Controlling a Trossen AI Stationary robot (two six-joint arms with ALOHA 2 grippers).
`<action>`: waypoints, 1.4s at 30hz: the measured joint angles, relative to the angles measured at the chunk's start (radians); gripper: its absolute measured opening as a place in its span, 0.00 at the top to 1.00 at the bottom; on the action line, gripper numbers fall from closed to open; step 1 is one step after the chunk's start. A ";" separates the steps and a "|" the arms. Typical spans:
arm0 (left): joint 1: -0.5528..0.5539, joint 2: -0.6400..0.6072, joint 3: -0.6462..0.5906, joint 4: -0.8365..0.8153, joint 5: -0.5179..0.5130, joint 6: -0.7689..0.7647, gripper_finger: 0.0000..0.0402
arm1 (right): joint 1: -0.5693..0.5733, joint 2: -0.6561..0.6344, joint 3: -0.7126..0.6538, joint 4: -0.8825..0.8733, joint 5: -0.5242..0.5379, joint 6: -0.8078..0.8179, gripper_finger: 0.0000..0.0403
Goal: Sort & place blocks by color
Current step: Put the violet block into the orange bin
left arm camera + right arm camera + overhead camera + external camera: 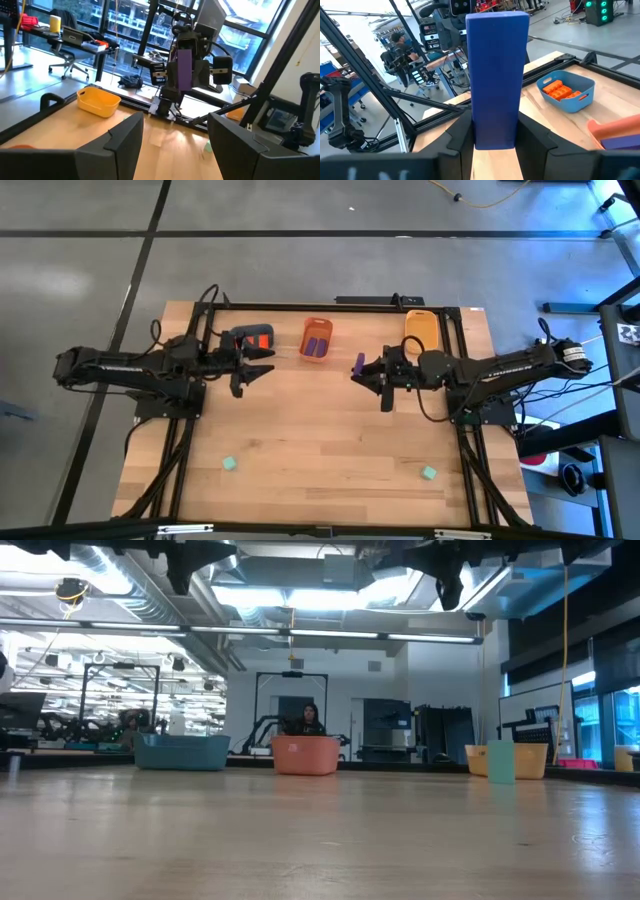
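Note:
My right gripper (364, 369) hangs over the table's middle, just right of the orange tray (317, 340), and is shut on a purple oblong brick (497, 70), which also shows in the left wrist view (185, 67). My left gripper (258, 371) is open and empty, in the air next to the blue-grey tray (250, 338). That tray holds orange-red bricks (561, 90). Purple bricks (317, 346) lie in the orange tray. Two mint-green blocks rest on the table near its near edge, one left (230, 464) and one right (428, 473). My right gripper pinches the purple brick between its two fingers, on the brick's lower part (495, 127). The fingers (536, 137) come level from the table's right side and lie across the brick. The brick stands upright above the fingers, lifted clear of the table.
A yellow tray (422, 328) sits at the far right of the table with nothing showing in it. All three trays stand in a row along the far edge. Bare wood lies between the arms and the near edge, apart from the two blocks. A person (309, 718) sits beyond the table.

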 joint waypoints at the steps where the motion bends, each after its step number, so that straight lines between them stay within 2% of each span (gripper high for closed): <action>1: 0.000 0.000 0.000 0.000 0.000 0.000 0.48 | 0.000 0.000 0.000 0.000 0.000 0.000 0.73; 16: 0.000 0.000 0.000 -0.001 0.000 0.000 0.48 | 0.000 0.003 0.000 0.000 0.000 0.002 0.73; 25: 0.000 0.000 0.000 -0.001 0.003 0.002 0.48 | -0.002 0.068 0.022 -0.035 0.006 0.048 0.73; 29: 0.000 0.000 0.000 -0.001 0.004 0.002 0.48 | -0.015 0.151 0.123 -0.144 0.012 0.048 0.73; 33: 0.000 0.000 0.000 -0.001 0.000 0.002 0.48 | -0.056 0.273 0.281 -0.296 0.013 0.019 0.73; 38: 0.000 0.000 0.000 -0.001 -0.003 0.001 0.48 | -0.151 0.460 0.478 -0.472 0.016 0.037 0.73; 42: 0.000 0.000 0.000 -0.001 -0.003 0.002 0.48 | -0.238 0.612 0.608 -0.545 0.017 0.130 0.73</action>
